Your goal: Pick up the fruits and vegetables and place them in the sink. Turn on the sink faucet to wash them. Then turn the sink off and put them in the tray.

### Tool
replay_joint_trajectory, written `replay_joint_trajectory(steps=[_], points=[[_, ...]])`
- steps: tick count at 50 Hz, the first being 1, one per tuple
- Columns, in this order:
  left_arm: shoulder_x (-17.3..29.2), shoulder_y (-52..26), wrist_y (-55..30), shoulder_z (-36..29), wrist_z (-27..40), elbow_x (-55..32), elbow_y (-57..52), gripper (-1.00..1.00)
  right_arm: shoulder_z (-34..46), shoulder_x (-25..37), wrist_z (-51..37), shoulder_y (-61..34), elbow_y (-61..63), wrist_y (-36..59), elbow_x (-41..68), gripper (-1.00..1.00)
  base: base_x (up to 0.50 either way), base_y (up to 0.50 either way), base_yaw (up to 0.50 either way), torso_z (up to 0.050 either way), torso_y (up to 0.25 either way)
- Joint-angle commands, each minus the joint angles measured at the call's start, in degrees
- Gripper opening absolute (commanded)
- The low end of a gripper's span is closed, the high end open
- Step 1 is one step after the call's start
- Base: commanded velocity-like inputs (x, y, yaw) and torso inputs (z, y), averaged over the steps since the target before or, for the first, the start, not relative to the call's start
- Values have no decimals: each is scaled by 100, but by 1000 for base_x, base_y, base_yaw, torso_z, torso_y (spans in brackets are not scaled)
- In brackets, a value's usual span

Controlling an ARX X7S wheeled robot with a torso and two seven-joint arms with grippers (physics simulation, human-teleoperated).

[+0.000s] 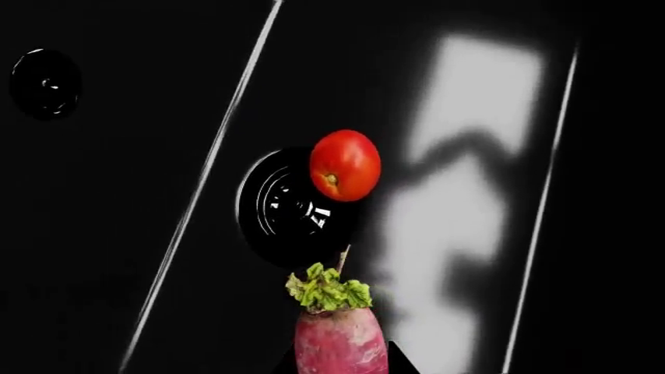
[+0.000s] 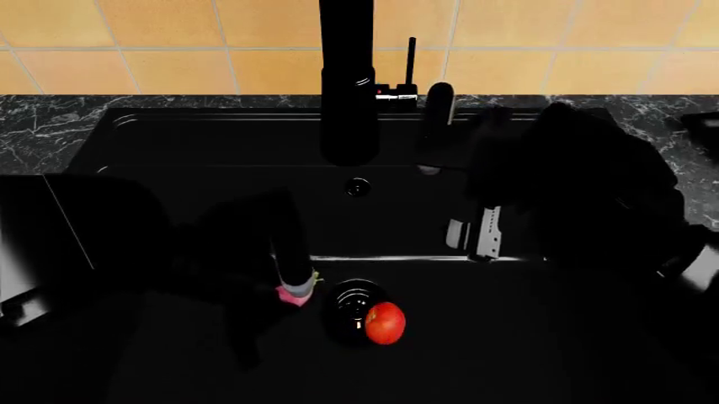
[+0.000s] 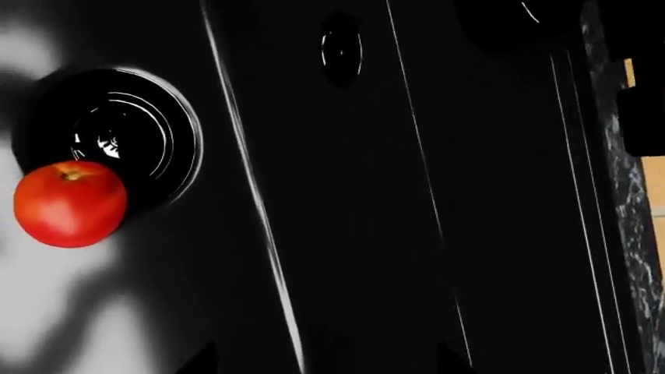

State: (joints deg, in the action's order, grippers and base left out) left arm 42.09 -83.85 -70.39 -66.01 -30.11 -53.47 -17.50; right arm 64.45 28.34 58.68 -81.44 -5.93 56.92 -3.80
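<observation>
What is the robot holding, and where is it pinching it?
The left gripper holds the pink radish by its root end, leaves pointing away. The right gripper's fingers barely show; nothing is seen between them.

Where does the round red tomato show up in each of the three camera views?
Left wrist view: the round glossy red tomato sits near the middle, overlapping the edge of the round black drain.
Head view: low and centre, at the drain's right edge.
Right wrist view: at the left edge, below the drain.
Shared landmark: the round drain, touching the tomato in every view.
</observation>
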Motion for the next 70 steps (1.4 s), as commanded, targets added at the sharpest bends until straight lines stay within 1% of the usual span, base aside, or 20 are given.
replay_joint_trajectory(steps=[1,6,12,21,30,43,61,70], points=[[146,-25,-321,431,611,-314,-111,-100,2,-330,-89,270,-599,-497,153,100,0,0,0,0,0],[275,-29,-519,922,1167,-649,-207,-100,11,-420,-59,308,-837,-677,213,100,0,0,0,0,0],[346,-80,-618,1172,1432,-858,-323,-100,-110,-555,-94,358,-1138,-894,335,100,0,0,0,0,0],[336,-115,-634,1149,1472,-871,-349,-100,-67,-849,58,496,-1693,-1341,510,100,0,0,0,0,0],[343,-125,-596,1102,1449,-851,-342,-100,125,-937,315,547,-1929,-1545,558,100,0,0,0,0,0],[330,-104,-511,999,1400,-790,-327,-100,-146,-1021,622,560,-2017,-1669,984,100,0,0,0,0,0],[264,-116,-442,846,1332,-705,-282,-100,166,-1716,859,585,-3421,-2535,920,100,0,0,0,0,0],[268,-132,-423,808,1307,-699,-273,-100,297,-1790,986,633,-3497,-2551,916,100,0,0,0,0,0]])
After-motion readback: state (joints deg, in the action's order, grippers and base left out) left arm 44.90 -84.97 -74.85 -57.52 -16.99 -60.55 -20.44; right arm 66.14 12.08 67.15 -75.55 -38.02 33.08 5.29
